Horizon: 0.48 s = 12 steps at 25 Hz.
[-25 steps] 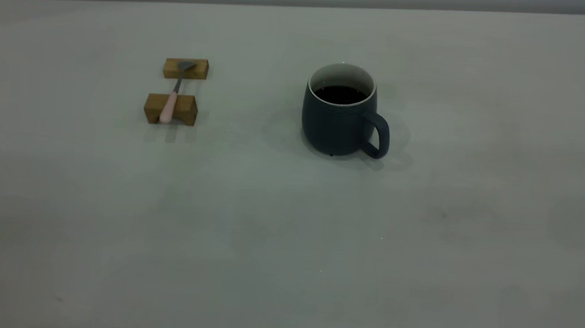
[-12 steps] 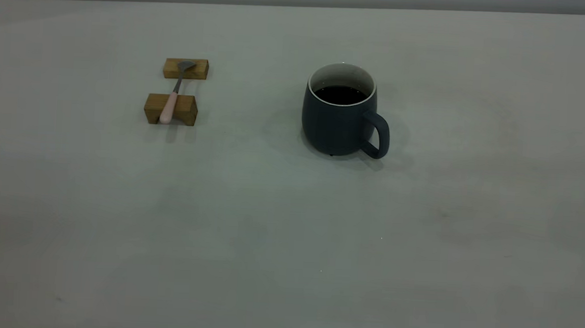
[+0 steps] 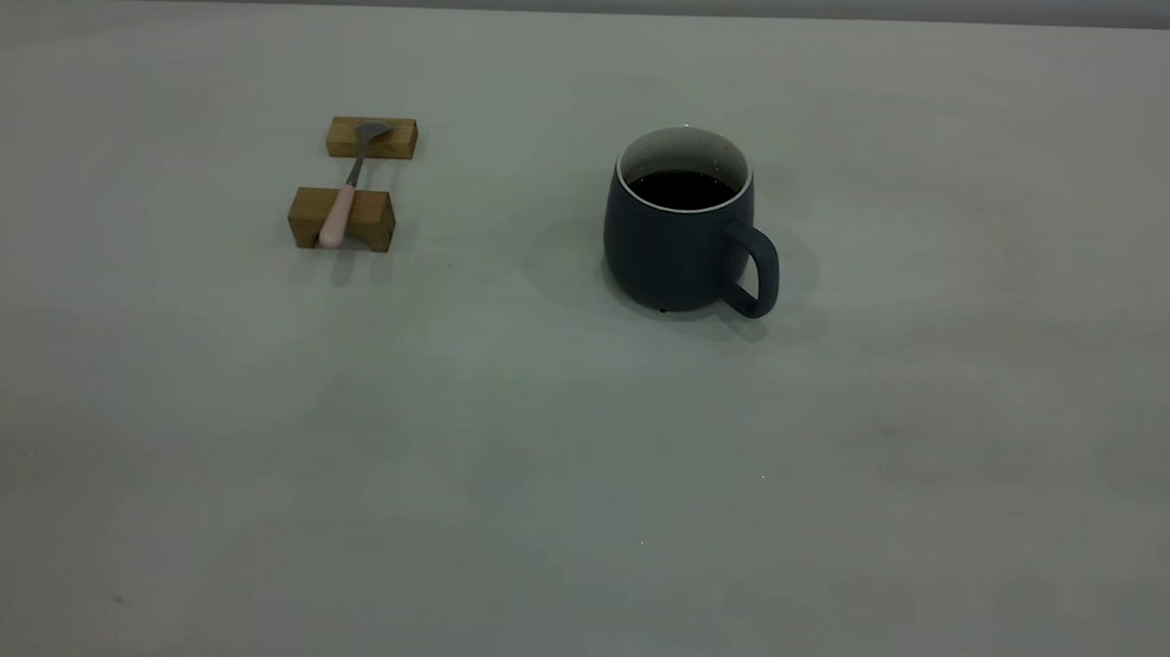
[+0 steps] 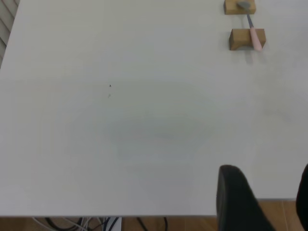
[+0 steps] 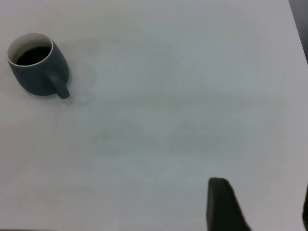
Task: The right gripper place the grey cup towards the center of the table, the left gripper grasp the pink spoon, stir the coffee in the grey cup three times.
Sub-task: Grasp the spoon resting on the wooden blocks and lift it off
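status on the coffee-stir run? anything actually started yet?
Done: nothing visible. The pink spoon lies across its two wooden blocks; the grey cup of coffee stands ungrasped.
In hand: nothing; the left gripper and right gripper are open, far from both.
Left: place cup, grasp spoon, three stirs.

Left gripper [image 4: 262,202]: only one dark finger [image 4: 236,199] and a sliver of the second show in the left wrist view; both run off the frame edge, only the first one's tip seen. Right gripper [image 5: 260,207]: same in the right wrist view, fingers cropped. Neither arm appears in the exterior view.

Pink spoon [image 3: 337,213]: bowl resting on the far wooden block [image 3: 372,138], left of the grey cup [image 3: 678,243]. Cup's far wall shows above the coffee.
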Motion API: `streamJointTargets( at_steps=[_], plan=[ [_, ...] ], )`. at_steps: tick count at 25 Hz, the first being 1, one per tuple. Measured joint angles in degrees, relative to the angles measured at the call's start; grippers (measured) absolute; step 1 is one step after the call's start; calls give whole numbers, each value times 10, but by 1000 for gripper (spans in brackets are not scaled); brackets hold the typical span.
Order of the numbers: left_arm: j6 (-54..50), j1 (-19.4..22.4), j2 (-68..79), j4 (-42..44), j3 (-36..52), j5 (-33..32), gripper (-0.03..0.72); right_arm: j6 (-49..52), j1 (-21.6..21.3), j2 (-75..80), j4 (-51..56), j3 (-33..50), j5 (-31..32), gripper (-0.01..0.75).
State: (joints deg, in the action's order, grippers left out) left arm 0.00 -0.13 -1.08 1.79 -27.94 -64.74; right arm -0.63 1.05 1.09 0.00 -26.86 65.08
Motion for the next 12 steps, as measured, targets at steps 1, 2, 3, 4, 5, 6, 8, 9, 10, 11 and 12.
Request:
streamJointTargets(
  at_steps=[1, 2, 3, 4, 5, 6, 8, 9, 10, 11, 12],
  plan=[
    [0, 0, 0, 0, 0, 0, 382, 0, 0, 0, 0, 0, 0, 399],
    [0, 0, 0, 0, 0, 0, 382, 0, 0, 0, 0, 0, 0, 384],
    [0, 0, 0, 0, 0, 0, 382, 0, 0, 0, 0, 0, 0, 370],
    [0, 0, 0, 0, 0, 0, 382, 0, 0, 0, 0, 0, 0, 359],
    [0, 0, 0, 0, 0, 0, 382, 0, 0, 0, 0, 0, 0, 345],
    [-3, 0, 0, 1, 0, 0, 382, 0, 0, 0, 0, 0, 0, 333],
    [-9, 0, 0, 3, 0, 0, 382, 0, 0, 0, 0, 0, 0, 307],
    [-12, 0, 0, 6, 0, 0, 382, 0, 0, 0, 0, 0, 0, 296],
    [-14, 0, 1, 12, 0, 0, 384, 0, 0, 0, 0, 0, 0, 281],
    [-15, 0, 6, 16, -1, 2, 391, 0, 0, 0, 0, 0, 0, 271],
    [-16, 0, 19, 17, -7, 7, 404, 0, 0, 0, 0, 0, 0, 261]
  ],
)
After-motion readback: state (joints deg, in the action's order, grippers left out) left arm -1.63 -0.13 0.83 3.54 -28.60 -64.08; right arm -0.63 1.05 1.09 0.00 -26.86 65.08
